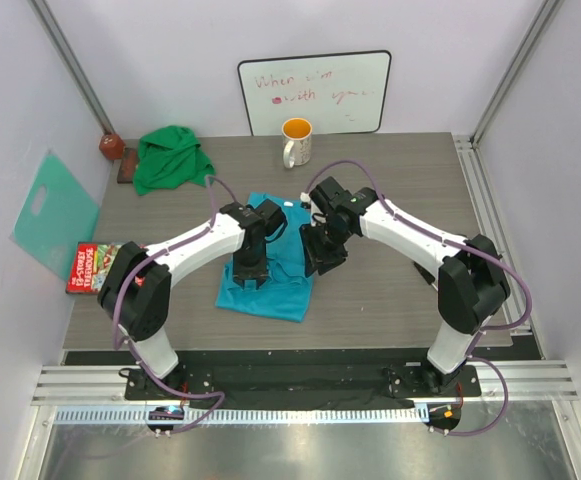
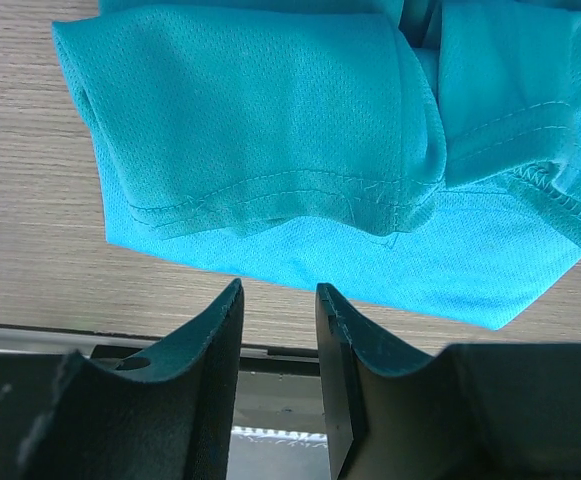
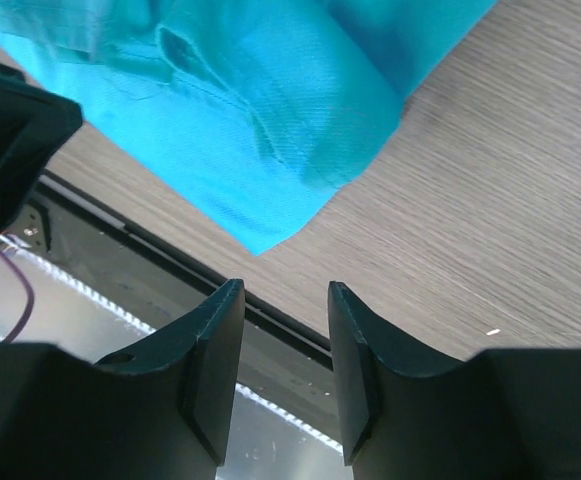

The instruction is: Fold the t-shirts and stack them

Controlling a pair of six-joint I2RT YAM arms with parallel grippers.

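The turquoise-blue t-shirt (image 1: 275, 290) lies only partly folded, in a long uneven shape, at the table's middle; its hemmed edges show in the left wrist view (image 2: 270, 130) and a folded corner shows in the right wrist view (image 3: 260, 110). The kelly green t-shirt (image 1: 170, 158) lies crumpled at the back left. My left gripper (image 1: 248, 272) hovers over the blue shirt's left part, open and empty, as the left wrist view (image 2: 278, 300) shows. My right gripper (image 1: 320, 258) is above the shirt's right edge, open and empty, also in the right wrist view (image 3: 282, 300).
An orange-lined mug (image 1: 296, 142) stands at the back centre before a whiteboard (image 1: 315, 92). A mint-teal plastic sheet (image 1: 54, 212) leans at the left wall. A red box (image 1: 94, 266) lies at the left edge. A brown object (image 1: 112, 146) sits back left.
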